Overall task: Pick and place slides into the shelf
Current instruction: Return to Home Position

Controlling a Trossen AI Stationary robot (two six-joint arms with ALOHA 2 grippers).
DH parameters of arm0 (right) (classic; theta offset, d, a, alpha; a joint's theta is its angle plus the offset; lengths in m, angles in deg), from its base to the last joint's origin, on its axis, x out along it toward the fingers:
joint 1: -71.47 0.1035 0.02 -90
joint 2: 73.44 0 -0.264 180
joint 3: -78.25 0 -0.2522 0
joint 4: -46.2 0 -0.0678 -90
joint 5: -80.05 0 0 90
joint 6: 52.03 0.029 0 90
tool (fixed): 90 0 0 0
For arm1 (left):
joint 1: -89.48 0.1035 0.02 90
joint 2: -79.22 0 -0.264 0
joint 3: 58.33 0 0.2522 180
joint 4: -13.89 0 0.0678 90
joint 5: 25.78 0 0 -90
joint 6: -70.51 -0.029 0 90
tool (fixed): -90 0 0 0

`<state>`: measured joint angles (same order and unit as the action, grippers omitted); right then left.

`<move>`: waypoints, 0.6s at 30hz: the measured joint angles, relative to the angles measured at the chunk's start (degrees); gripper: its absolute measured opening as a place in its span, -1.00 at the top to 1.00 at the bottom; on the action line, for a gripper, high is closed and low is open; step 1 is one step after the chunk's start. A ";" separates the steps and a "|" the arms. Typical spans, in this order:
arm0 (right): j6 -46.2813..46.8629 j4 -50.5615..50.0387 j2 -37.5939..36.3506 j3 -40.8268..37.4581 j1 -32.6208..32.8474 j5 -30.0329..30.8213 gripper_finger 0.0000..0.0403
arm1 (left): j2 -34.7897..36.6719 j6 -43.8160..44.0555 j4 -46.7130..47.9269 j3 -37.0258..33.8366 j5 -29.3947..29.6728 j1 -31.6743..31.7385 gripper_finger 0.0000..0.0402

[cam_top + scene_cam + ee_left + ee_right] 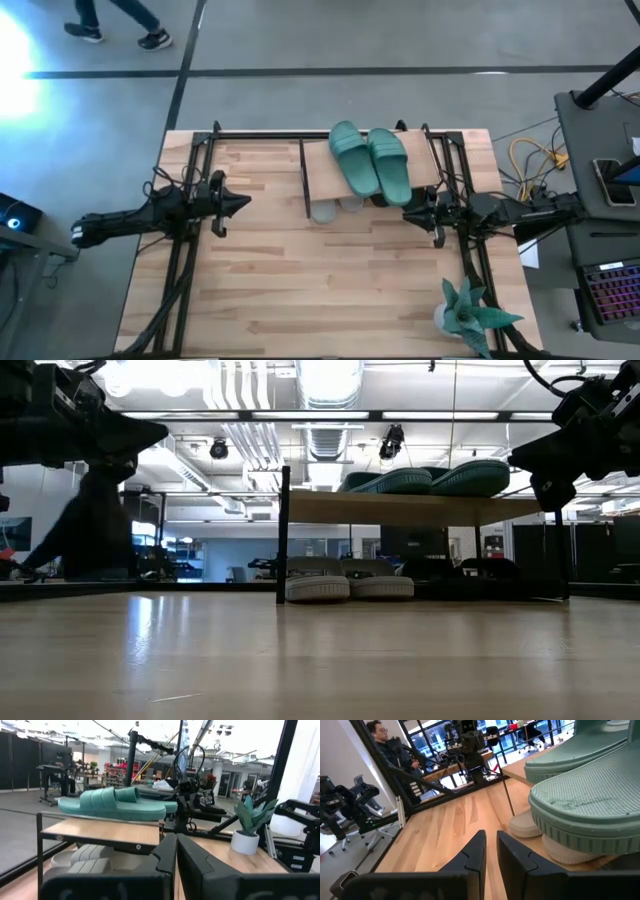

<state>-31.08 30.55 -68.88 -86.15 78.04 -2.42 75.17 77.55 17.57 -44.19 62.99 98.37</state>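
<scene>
The shelf (322,182) stands at the table's far middle. A teal pair of slides (370,160) lies sole-down side by side on its plank top (100,831). Under the plank a light grey pair (345,582) rests on the table at the left. A dark pair (450,570) rests at the right, mostly in shadow. My left gripper (243,203) hovers shut to the left of the shelf, pointing level at it. My right gripper (408,213) hovers at the shelf's near right corner, its fingers (479,845) almost together with nothing between them.
A small potted plant (470,312) stands at the table's near right corner. Black frame rails (190,250) run along both table sides and the far edge. A person (380,735) walks beyond the table. Bare wood lies between the arms and the near edge.
</scene>
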 joint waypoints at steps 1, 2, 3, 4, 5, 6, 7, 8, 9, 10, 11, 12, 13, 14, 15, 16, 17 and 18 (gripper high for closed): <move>0.00 0.00 0.00 0.00 0.00 0.00 0.81 | -0.21 -0.01 0.07 0.00 0.00 0.00 1.00; 0.00 0.00 0.02 0.00 0.00 0.00 0.81 | -0.27 0.01 0.12 0.00 0.00 0.00 1.00; 0.00 0.00 0.00 0.00 0.00 0.00 0.81 | -0.29 -0.01 0.02 0.00 0.00 0.00 1.00; 0.00 0.00 0.00 0.00 0.00 0.00 0.81 | -0.43 -0.01 -0.08 -0.02 0.00 0.00 1.00; 0.00 0.00 0.00 0.00 0.00 0.00 0.81 | -0.55 -0.01 0.04 -0.02 0.00 0.00 1.00; 0.02 0.00 0.00 0.00 0.00 0.00 0.81 | -0.58 -0.01 0.10 -0.02 0.00 0.00 1.00; 0.02 0.00 0.00 0.00 0.00 0.00 0.81 | -0.58 -0.01 0.01 -0.04 0.00 0.00 1.00; 0.00 0.00 0.00 0.00 0.00 0.00 0.81 | -0.61 0.00 -0.03 -0.04 0.00 0.00 1.00; 0.02 0.00 0.00 0.00 0.00 0.00 0.81 | -0.71 -0.01 0.01 -0.04 0.00 0.00 1.00; 0.00 0.00 0.00 0.00 0.00 0.00 0.81 | -0.71 -0.01 0.08 -0.04 0.00 0.00 1.00; 0.00 0.00 0.00 0.00 0.00 0.00 0.81 | -0.71 -0.01 0.01 -0.04 0.00 0.00 1.00; 0.00 0.00 0.00 0.00 0.00 0.00 0.81 | -0.72 0.00 -0.03 -0.04 0.00 0.00 1.00; 0.00 0.00 0.00 0.00 0.00 0.00 0.81 | -0.80 0.01 -0.01 -0.04 0.00 0.00 1.00; 0.00 0.00 0.00 0.00 0.00 0.00 0.81 | -0.80 0.01 0.08 -0.04 0.00 0.00 1.00; 0.01 0.00 0.00 0.00 0.00 0.00 0.81 | -0.79 0.00 0.00 -0.06 0.00 0.00 1.00; 0.02 0.00 0.00 0.00 0.00 0.00 0.81 | -0.79 0.01 -0.01 -0.07 0.00 0.00 1.00; 0.00 0.00 0.00 0.00 0.00 0.00 0.81 | -0.83 0.01 0.00 -0.07 0.00 0.00 1.00; 0.01 0.00 0.00 0.00 0.00 0.00 0.81 | -0.81 0.01 0.03 -0.08 0.00 0.00 1.00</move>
<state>-31.07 30.55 -68.88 -86.15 78.04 -2.42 74.36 77.56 17.60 -44.27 62.99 98.37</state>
